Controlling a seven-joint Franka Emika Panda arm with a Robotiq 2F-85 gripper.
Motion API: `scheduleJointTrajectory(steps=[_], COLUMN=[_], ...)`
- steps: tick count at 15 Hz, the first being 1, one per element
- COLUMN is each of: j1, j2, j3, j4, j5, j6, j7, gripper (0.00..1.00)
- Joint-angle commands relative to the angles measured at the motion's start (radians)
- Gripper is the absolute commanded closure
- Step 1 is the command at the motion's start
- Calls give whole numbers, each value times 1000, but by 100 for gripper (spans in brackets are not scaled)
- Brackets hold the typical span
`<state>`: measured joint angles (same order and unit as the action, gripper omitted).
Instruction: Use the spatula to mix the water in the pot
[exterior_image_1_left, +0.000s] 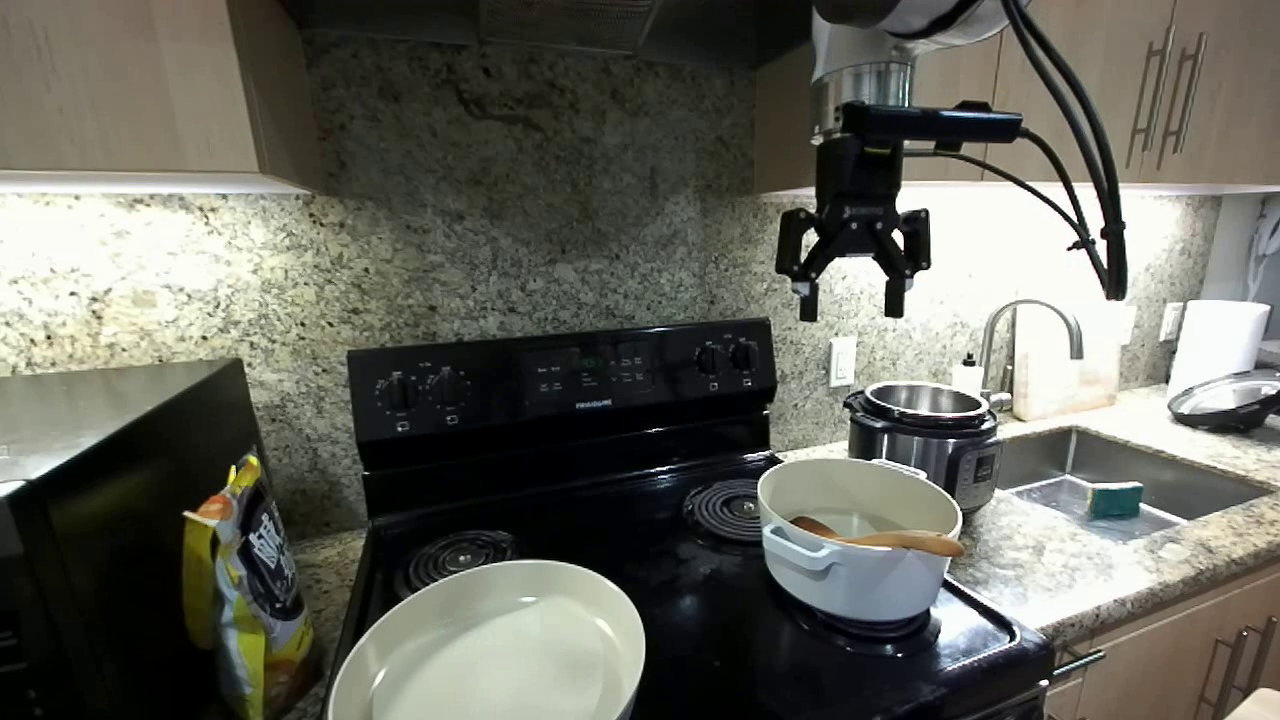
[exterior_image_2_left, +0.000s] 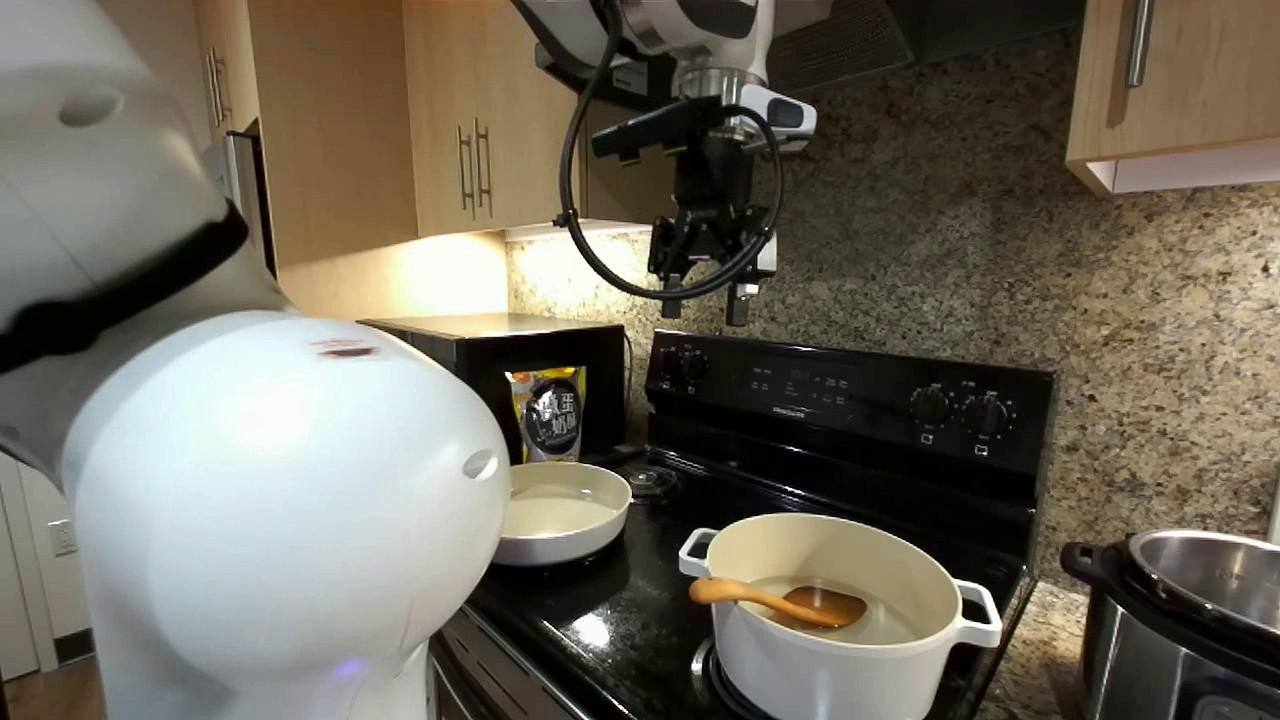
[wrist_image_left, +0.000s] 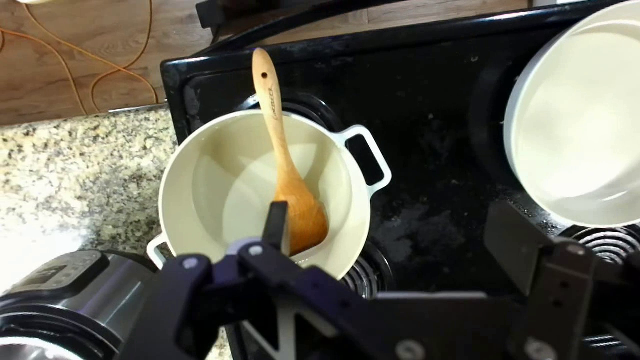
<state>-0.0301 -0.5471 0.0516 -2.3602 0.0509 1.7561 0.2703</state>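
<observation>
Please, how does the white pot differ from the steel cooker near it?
The white pot is cream inside; the steel cooker, shiny metal. The pot stands on the stove; the cooker, on the counter. The pot holds a spatula; the cooker shows none. Both are round and open-topped.

The spatula (exterior_image_2_left: 770, 602) leans over the rim of the white pot (exterior_image_2_left: 830, 675), blade in the water (exterior_image_2_left: 885, 628); higher hangs the claw (exterior_image_2_left: 705, 310), jaws apart.

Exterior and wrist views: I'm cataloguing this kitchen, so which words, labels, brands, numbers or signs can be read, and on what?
"FRIGIDAIRE": stove's back panel.
"蛋", "奶": yellow bag; its other characters are blurred.
Too small or blurred to read: markings on the spatula, tool, knobs, stove display and cooker.
</observation>
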Motion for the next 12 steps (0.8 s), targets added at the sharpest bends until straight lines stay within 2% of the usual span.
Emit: scheduleJointTrajectory(steps=[1,4,5,9,12], j1=[-8,-9,-7,-5,-9], j2=[3,3,3,123,172], j3=[-5,-8,-1,-28,-55], j4=[2,3,0,31,6], j5=[5,7,12,33,64], j6=[-3,-3,33,46,24], j7=[-2,-2,11,-30,-40], gripper=[0,0,0,0,0])
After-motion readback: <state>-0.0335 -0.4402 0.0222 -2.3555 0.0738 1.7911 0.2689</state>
